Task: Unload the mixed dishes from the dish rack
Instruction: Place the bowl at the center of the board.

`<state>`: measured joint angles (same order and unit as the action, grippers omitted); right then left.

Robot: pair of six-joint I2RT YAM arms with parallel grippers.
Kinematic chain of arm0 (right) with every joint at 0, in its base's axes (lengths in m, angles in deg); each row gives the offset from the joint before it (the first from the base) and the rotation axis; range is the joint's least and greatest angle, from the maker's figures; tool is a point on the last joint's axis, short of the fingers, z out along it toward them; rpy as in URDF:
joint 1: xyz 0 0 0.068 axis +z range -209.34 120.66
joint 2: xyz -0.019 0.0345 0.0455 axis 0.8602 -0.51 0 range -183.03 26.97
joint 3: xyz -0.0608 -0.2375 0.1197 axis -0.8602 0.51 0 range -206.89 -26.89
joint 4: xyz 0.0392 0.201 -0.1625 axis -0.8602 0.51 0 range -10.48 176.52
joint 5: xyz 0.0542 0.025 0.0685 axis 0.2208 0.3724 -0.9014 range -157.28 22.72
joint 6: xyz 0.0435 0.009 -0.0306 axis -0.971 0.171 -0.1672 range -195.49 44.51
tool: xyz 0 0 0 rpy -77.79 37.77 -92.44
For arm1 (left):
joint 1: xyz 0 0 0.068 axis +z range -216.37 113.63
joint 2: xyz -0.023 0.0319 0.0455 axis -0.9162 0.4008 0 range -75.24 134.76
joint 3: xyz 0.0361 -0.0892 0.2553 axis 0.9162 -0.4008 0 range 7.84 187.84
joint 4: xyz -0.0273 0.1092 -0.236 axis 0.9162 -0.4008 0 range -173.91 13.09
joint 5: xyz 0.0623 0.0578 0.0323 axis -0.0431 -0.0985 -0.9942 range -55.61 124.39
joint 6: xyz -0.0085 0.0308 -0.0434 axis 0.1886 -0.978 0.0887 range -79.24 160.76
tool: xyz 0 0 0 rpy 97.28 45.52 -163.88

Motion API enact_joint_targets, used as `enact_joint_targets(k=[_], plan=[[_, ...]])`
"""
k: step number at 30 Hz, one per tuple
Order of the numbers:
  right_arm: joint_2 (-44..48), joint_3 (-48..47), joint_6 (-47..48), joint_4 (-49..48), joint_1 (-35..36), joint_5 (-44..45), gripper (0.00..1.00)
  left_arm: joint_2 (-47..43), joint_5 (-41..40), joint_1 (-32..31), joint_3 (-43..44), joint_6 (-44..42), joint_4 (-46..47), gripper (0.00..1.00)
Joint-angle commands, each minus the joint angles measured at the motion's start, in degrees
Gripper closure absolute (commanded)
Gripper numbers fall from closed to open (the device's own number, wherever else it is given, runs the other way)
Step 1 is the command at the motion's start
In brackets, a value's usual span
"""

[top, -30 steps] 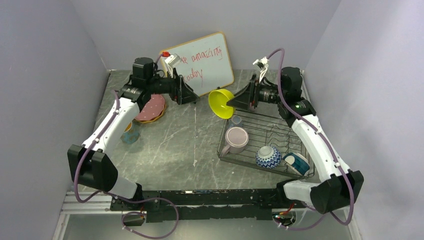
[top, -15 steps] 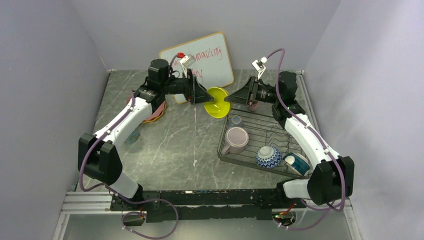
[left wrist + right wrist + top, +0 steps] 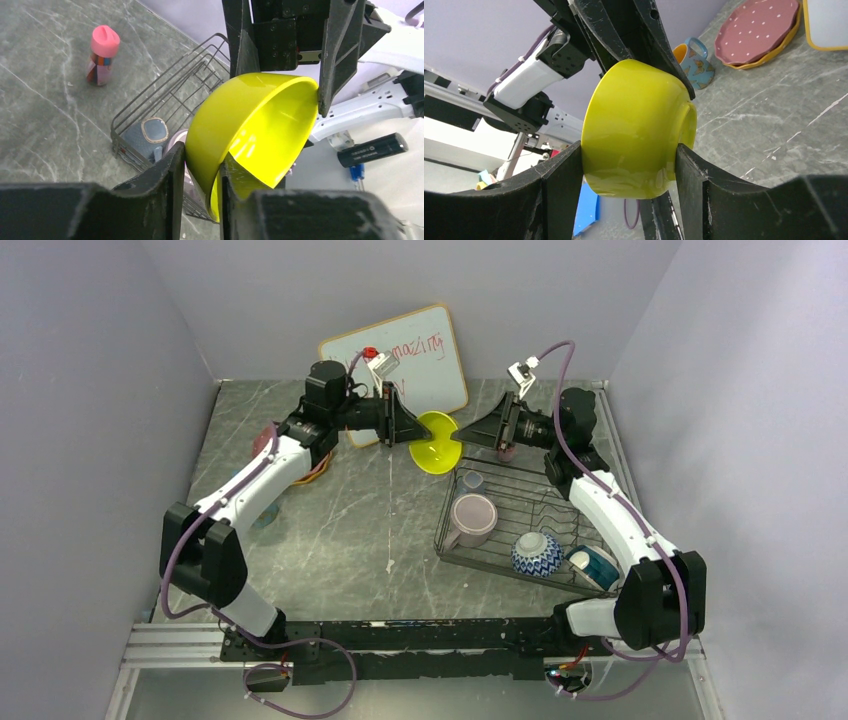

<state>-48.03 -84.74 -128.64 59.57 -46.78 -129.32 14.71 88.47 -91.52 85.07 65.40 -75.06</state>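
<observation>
Left arm is now swung in from the plates to meet the right one. The left gripper (image 3: 410,430), spread wide a second ago, is now pinching the rim of the yellow bowl (image 3: 437,443). One finger (image 3: 167,182) is sitting on the outside wall, the other inside. The right gripper (image 3: 472,433) is still clamping the bowl across its body, a finger on each side.

Dish rack (image 3: 520,495), dark wire with low sides, is sitting on the right of the grey marbled table (image 3: 350,530). Pink dotted plate (image 3: 756,30) is lying on the orange plate (image 3: 776,51) at the far left. The bowl is glossy, plain yellow with a foot ring, hanging in the air just off the rack's far left corner. Inside the rack are the lilac mug (image 3: 472,518), the blue-white patterned bowl (image 3: 537,552), the teal-white bowl (image 3: 595,565) and a small cup (image 3: 473,481). A butterfly cup (image 3: 696,62) is standing near the plates.

The yellow bowl is tipped on its side, mouth showing to the overhead camera, rim width running gripper to gripper.

Whiteboard (image 3: 425,355) at the back is carrying red handwriting. It's partly hidden by the arm and looks like "amazing", not sure. Pink bottle (image 3: 102,55) label is too small to read.
</observation>
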Motion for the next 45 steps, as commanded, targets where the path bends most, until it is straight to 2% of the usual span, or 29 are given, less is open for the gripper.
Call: enact_joint_targets(k=[1, 3, 4, 7, 10, 12, 17, 22, 26, 33, 35, 39, 45], plan=[[1.08, 0.07, -1.03, -5.46, -0.22, -0.40, 1.00, 0.25, 0.48, -0.25, 0.06, 0.13, 2.34, 0.81], [0.88, 0.02, -0.74, -5.52, -0.22, -0.89, 0.97, 0.18, -0.38, -0.25, 0.49, -0.81, 1.05, 0.96], [0.81, -0.17, -0.16, -5.09, -0.20, -1.15, 0.92, 0.08, -1.04, -0.25, 0.81, -1.47, 0.00, 0.97], [1.16, -0.83, 2.82, -2.52, -0.17, -1.57, 0.74, -0.48, -2.89, -0.25, 1.16, -3.11, -1.74, 0.97], [1.96, -1.78, 7.88, 2.74, -0.23, -1.11, 0.47, -1.30, -5.25, -0.25, 1.42, -4.56, -5.45, 0.97], [2.64, -2.72, 12.17, 7.31, -0.21, -0.12, 0.32, -1.88, -6.61, -0.21, 1.56, -5.77, -7.03, 0.97], [4.82, -4.78, 22.11, 16.93, -1.27, 2.48, 0.11, -3.86, -10.52, -0.12, 1.59, -9.25, -11.82, 0.97], [7.11, -6.10, 32.34, 25.36, -3.93, 4.55, 0.07, -5.72, -13.86, 0.23, 1.97, -14.65, -18.26, 0.97], [9.72, -7.17, 42.63, 34.80, -6.36, 7.65, 0.07, -4.87, -19.50, 0.81, 4.50, -20.06, -28.24, 0.98], [14.63, -7.95, 61.67, 50.95, -6.84, 21.15, 0.06, 2.90, -31.77, 4.15, 10.52, -27.47, -41.72, 0.97], [15.37, -7.61, 64.72, 54.20, -6.84, 23.79, 0.06, 6.02, -34.54, 5.32, 12.42, -28.22, -43.52, 0.97], [16.22, -6.70, 69.37, 59.95, -6.84, 26.12, 0.06, 13.97, -34.92, 7.35, 17.56, -29.25, -48.22, 0.97], [18.81, -3.68, 73.11, 62.58, -6.84, 29.52, 0.06, 21.78, -36.19, 8.44, 21.54, -29.85, -51.15, 0.97]])
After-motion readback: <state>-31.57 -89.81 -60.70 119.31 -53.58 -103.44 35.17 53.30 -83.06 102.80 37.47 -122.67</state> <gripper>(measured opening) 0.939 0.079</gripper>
